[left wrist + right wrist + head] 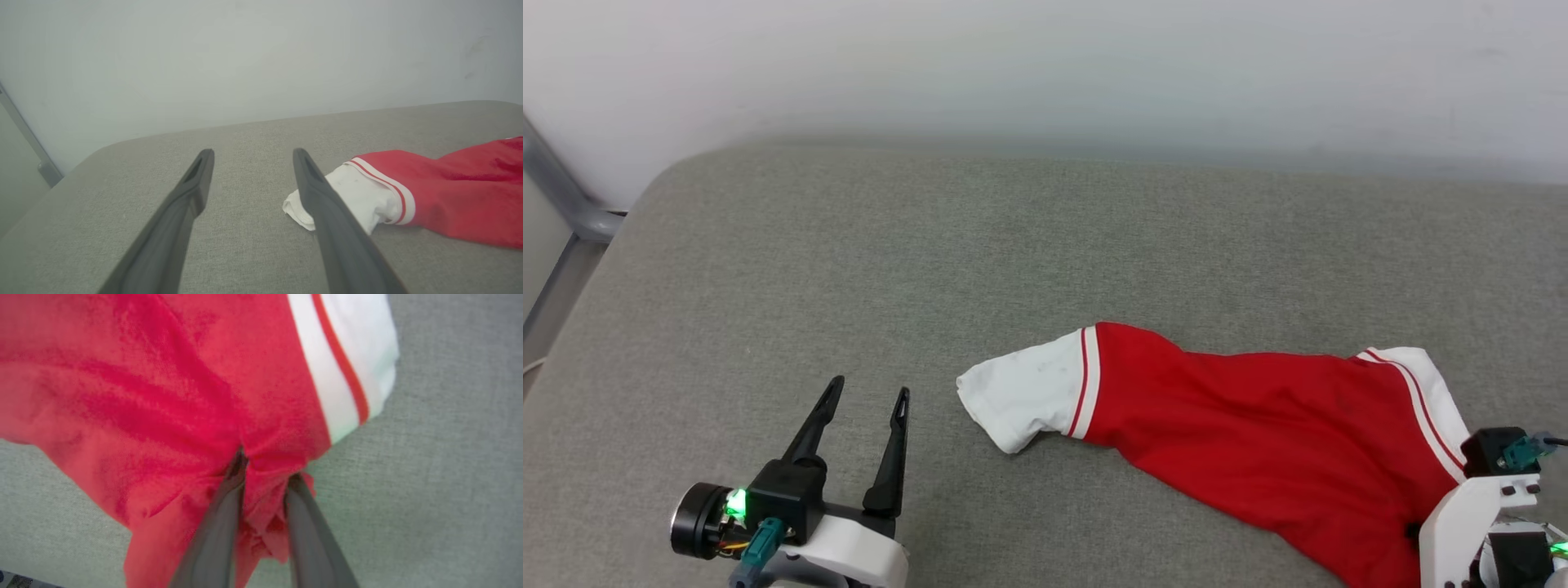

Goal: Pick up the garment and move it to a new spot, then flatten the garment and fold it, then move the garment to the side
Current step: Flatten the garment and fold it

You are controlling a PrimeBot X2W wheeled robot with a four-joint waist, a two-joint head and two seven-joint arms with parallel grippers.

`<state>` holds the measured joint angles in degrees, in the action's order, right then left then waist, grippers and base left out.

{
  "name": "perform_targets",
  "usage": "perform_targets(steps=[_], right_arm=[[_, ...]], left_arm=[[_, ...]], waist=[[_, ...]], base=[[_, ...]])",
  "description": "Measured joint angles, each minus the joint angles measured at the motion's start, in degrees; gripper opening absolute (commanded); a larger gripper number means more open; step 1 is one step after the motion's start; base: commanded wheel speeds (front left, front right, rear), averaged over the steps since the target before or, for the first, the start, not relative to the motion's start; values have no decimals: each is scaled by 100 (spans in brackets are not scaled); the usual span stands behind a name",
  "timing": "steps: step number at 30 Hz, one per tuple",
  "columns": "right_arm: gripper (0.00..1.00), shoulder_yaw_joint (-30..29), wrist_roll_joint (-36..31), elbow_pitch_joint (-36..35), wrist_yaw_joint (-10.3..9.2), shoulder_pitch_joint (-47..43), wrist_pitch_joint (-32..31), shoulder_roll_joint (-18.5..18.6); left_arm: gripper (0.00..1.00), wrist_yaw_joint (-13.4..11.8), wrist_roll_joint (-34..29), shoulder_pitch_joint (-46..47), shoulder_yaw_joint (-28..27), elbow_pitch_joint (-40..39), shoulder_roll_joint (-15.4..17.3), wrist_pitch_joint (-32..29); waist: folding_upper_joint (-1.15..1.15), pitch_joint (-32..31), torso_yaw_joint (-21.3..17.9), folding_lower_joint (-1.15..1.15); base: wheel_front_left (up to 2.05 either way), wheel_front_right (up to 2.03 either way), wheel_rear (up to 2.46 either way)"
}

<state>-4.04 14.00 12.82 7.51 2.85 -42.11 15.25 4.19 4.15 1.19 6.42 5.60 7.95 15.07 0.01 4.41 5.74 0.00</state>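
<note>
I see the garment (pixel 1258 425) lying on the grey cloth-covered surface (pixel 849 245), in the near right part of it. It is stretched into a long, rumpled shape. One white sleeve (pixel 1021 400) with red-and-white trim points to the left, about at the middle of the surface. The red body runs from there to the right and toward the near edge. The other white sleeve (pixel 1421 384) lies at its right side. My left gripper (pixel 870 386) is at the near left, well above the surface, with its two dark fingers pointing to the far side and leaning a little to the right. Its jaws are spread wide and there is nothing between them. It is near the left sleeve but apart from it, with bare grey surface between the two. The white wrist of my right arm (pixel 1470 506) stands at the near right corner, above the near right end of the garment, and it is turned down toward the cloth. In the right wrist view the right gripper (pixel 267 467) has its fingers nearly together, with a narrow gap. A bunch of red fabric is pinched in this gap, just beside the striped trim of the right sleeve. The fingertips are sunk into the folds. Behind the surface is a pale wall (pixel 1045 65), and a grey metal bar (pixel 556 196) stands at the far left.
</note>
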Motion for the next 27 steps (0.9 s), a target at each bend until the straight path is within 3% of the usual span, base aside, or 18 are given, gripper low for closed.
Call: perform_targets(steps=[6, 15, 23, 27], right_arm=[[100, -57, -155, -265, 0, 255, 652, -134], [100, -115, -202, -1279, 0, 402, 1510, -153], [100, -260, 73, -1523, 0, 68, 3011, -726], [100, -294, 109, -1557, 0, 32, 3460, -878]], left_arm=[[100, 35, -10, 26, -48, 22, 13, 0], [100, 48, -23, -6, -81, -36, -23, 0], [100, 135, 32, -97, -15, -137, -119, 0], [100, 144, -25, -76, 25, -79, -86, 0]], waist=[[0, -86, -212, 0], [0, -327, -464, 0], [0, -351, -557, 0], [0, -244, -615, 0]], base=[[0, 0, 0], [0, 0, 0], [0, 0, 0], [0, 0, 0]])
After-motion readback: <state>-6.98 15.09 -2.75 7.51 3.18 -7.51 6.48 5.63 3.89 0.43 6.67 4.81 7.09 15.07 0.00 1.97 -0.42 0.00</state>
